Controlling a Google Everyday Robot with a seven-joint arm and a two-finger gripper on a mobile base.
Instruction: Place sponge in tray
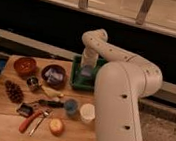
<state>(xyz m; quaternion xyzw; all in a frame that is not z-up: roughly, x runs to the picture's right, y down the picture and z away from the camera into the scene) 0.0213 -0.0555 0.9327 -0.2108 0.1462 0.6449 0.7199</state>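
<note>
The green tray (74,81) stands at the back right of the wooden table. My white arm bends down from above, and my gripper (86,67) hangs over the tray's middle, above its walls. A pale bluish lump, part of the gripper itself, shows at the arm's end. I cannot tell whether the sponge is held or resting on the tray floor. The arm's big white body hides the tray's right side.
On the table (2,116) are a purple bowl (54,75) holding a pale object, an orange-brown bowl (25,66), a pine cone (14,92), a small tin (32,83), a blue cup (71,106), a white cup (87,113), an orange fruit (56,126) and red-handled utensils (31,121).
</note>
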